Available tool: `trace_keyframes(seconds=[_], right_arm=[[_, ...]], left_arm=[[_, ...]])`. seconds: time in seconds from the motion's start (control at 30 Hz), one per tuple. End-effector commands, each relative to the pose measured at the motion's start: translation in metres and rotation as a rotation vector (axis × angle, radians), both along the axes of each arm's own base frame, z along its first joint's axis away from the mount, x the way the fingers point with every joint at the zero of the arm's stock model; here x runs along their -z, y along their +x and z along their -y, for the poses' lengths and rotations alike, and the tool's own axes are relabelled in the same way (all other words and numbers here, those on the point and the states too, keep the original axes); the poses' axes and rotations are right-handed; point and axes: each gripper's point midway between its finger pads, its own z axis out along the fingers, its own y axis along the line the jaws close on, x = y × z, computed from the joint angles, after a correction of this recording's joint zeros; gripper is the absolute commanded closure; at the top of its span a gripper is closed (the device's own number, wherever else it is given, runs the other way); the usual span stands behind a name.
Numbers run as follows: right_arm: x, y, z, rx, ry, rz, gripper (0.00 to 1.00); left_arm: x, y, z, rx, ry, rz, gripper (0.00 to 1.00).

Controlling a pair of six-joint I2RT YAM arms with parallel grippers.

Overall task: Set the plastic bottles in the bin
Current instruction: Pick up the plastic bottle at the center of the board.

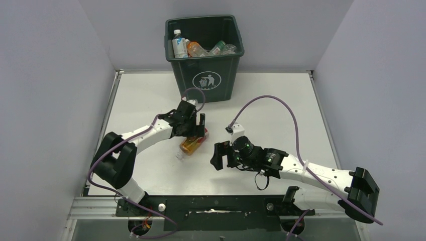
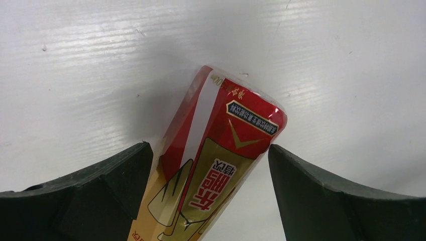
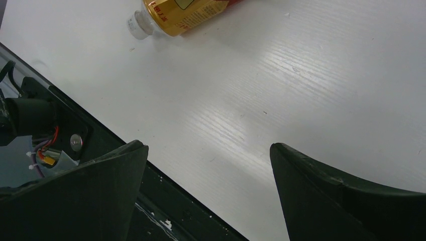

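Plastic bottle (image 1: 193, 144) with a red-and-gold label and a white cap, lying on its side on the white table (image 1: 281, 115), straddled by the left gripper (image 1: 195, 131). The jaws stand wide over the labelled half of the bottle. In the left wrist view one finger (image 2: 100, 196) sits just beside the label and the other (image 2: 346, 201) stands apart from it, so nothing is clamped. The cap end (image 3: 136, 24) points to the near left, out past the fingers. To the right of the bottle and apart from it, the right gripper (image 1: 218, 156) is likewise spread wide and holds nothing. It faces bare table close to the black mounting rail (image 1: 216, 206) at the near edge. At the far edge of the table, beyond the left gripper, stands the dark green bin (image 1: 223, 75), a white disposal symbol on its front. Several more plastic bottles (image 1: 180, 44) rest inside it, among them one with an orange label and one with a green label.
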Motion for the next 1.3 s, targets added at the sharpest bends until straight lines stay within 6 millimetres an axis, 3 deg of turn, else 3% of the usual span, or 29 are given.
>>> trace_keyframes(seconds=[0.0,0.67,1.27], right_arm=[[-0.013,0.004,0.001,0.014,0.049,0.033,0.02],[-0.008,0.004,0.001,0.018,0.049,0.027,0.02],[-0.009,0.004,0.002,0.024,0.049,0.027,0.02]], left_arm=[[-0.026,0.030,0.016,-0.047,-0.053,0.086,0.13],[-0.008,0.021,0.006,0.050,0.088,0.033,0.13],[-0.004,0.029,0.016,0.092,0.224,0.088,0.15]])
